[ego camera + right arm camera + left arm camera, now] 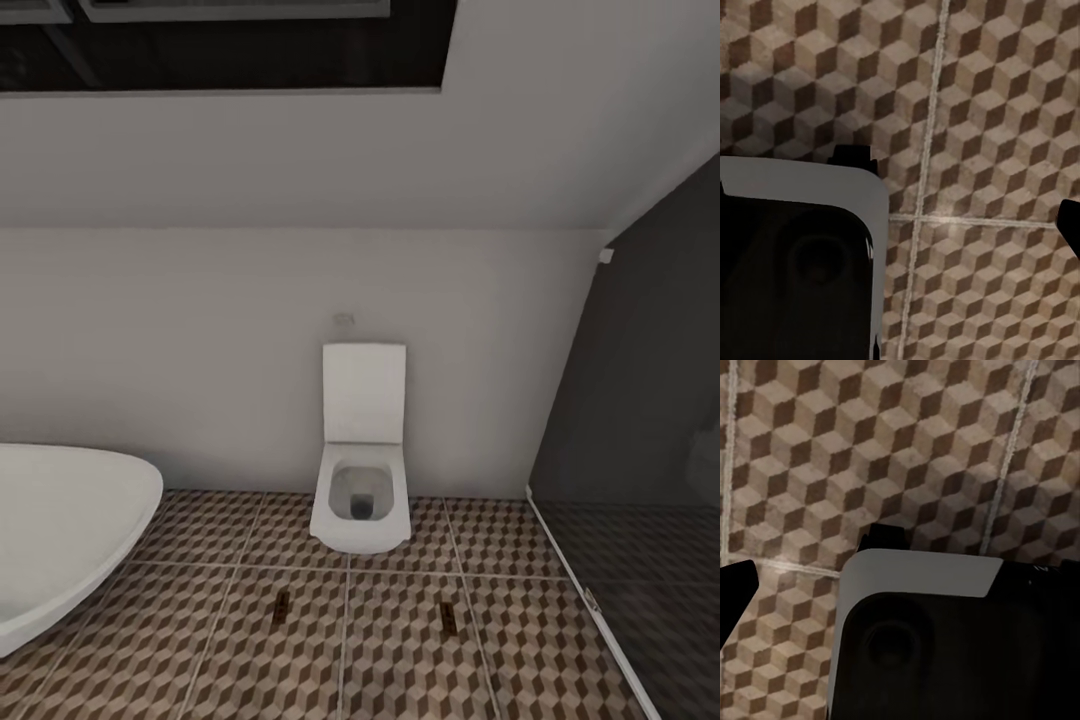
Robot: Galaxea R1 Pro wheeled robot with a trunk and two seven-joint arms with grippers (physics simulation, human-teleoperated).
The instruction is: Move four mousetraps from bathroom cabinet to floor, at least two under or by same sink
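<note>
Two mousetraps lie flat on the bathroom floor (400,640), well apart: one mousetrap (281,608) on the tile in front of the white toilet's (361,500) left side, the other mousetrap (449,618) on the next tile toward the grey glass partition (640,420). No writing on them can be read.

In each wrist view a dark gripper part edges the frame over bare cube-patterned tiles, with nothing held in sight; whether either gripper is open or closed cannot be told.

The white bathtub's (60,530) rim reaches in at the floor's left edge.
</note>
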